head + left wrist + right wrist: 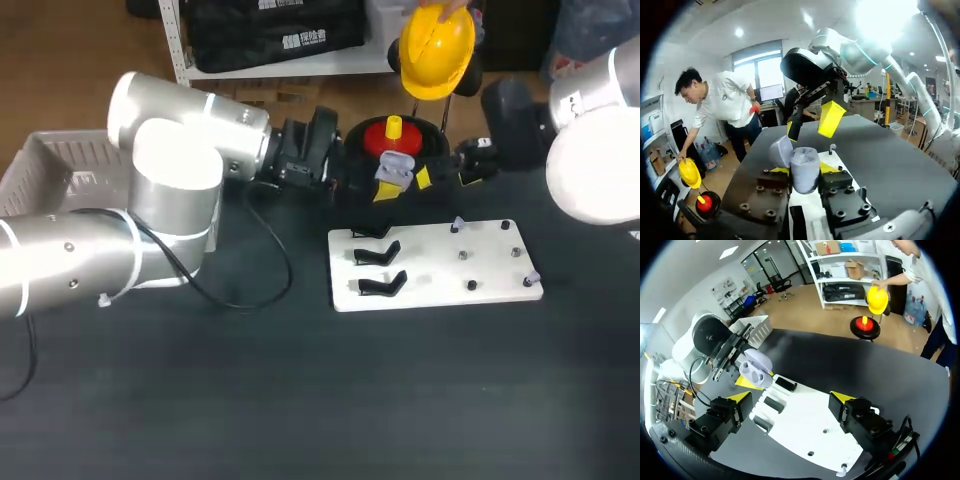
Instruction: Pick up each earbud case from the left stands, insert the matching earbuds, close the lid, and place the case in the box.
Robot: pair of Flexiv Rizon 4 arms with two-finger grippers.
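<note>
With left gripper (804, 172), pinching open earbud case (802, 167) near board's (430, 295) far-left corner | facing it with right gripper (790, 397), spread wide, empty | judging that one nearer earbuds (457, 224) on board's right half

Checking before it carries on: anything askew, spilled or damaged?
Nothing stands out. The left gripper holds the open earbud case; the white board lies flat, its three black stands empty.

This is a robotics lab bench, as shown by a silver-white jointed left arm (150, 200) and a matching right arm (600, 150) over a dark matte table (300, 400), which carries a flat white fixture board (440, 262) with black hooked stands (380, 252) and small dark pegs (471, 285), beside a white slatted plastic basket (50, 160).
</note>
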